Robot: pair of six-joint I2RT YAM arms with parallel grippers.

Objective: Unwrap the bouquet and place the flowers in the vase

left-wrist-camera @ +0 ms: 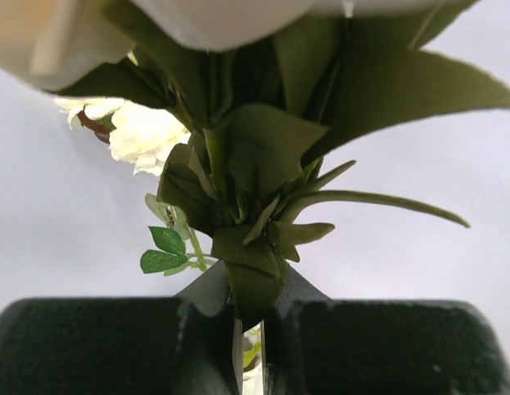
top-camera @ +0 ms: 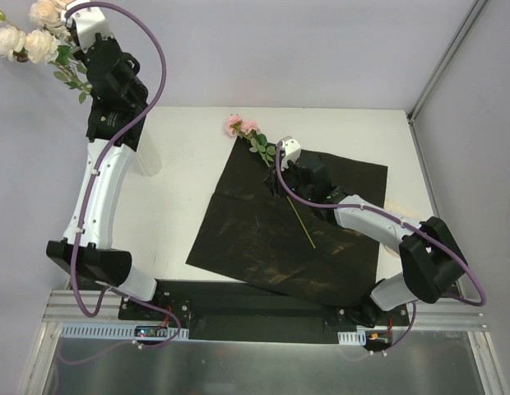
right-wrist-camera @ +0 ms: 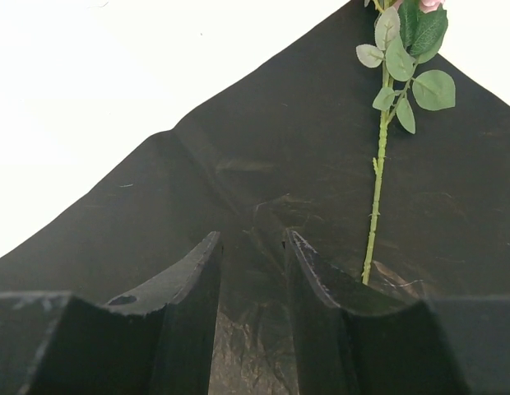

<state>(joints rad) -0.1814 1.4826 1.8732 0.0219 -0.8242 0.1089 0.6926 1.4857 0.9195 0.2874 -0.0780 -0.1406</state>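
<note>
My left gripper (left-wrist-camera: 251,329) is raised high at the far left and shut on the stems of cream roses (top-camera: 29,34). Their green sepals (left-wrist-camera: 255,189) and a cream bloom (left-wrist-camera: 148,136) fill the left wrist view. The black paper sheet (top-camera: 263,247) lies spread flat on the table. On it lies a pink rose (top-camera: 241,126), its thin green stem (right-wrist-camera: 377,189) running down the sheet. My right gripper (right-wrist-camera: 251,247) is low over the paper, just left of that stem, open with nothing between its fingers. In the top view it (top-camera: 280,183) blends into the black sheet. The vase is partly in view beside my left arm.
The white tabletop (top-camera: 181,164) ends at a wall behind and a metal frame post (top-camera: 444,66) at the right. A pale strip (top-camera: 395,207) shows at the paper's right edge. The arm bases sit on the black plate (top-camera: 238,304) at the near edge.
</note>
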